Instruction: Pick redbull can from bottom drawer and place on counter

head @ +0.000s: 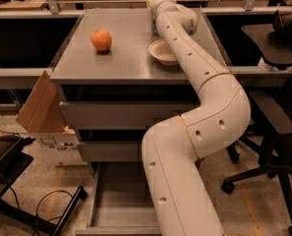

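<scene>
Arm (209, 82) hides the gripper at counter's (126, 53) far edge.
</scene>
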`<action>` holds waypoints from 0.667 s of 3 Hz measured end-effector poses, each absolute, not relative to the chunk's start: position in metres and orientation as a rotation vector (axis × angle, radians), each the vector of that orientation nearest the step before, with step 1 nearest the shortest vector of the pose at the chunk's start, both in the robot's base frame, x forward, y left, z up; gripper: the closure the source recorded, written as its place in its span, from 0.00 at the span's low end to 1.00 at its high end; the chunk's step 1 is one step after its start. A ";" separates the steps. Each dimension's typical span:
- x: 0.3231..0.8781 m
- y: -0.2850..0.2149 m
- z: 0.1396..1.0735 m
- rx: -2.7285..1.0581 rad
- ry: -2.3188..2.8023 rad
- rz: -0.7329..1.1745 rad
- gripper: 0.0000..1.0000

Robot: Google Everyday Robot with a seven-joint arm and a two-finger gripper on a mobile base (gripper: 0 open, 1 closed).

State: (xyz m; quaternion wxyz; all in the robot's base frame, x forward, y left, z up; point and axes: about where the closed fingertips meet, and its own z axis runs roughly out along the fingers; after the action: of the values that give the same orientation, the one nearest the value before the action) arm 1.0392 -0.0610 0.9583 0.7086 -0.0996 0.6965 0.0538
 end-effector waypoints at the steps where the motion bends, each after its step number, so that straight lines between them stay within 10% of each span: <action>1: 1.040 -0.059 0.957 -0.222 1.548 0.121 0.60; 2: 1.040 -0.057 0.955 -0.224 1.549 0.122 0.29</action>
State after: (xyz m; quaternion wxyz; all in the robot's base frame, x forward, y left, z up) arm 1.0401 -0.0574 0.9553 0.7073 -0.1008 0.6975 0.0551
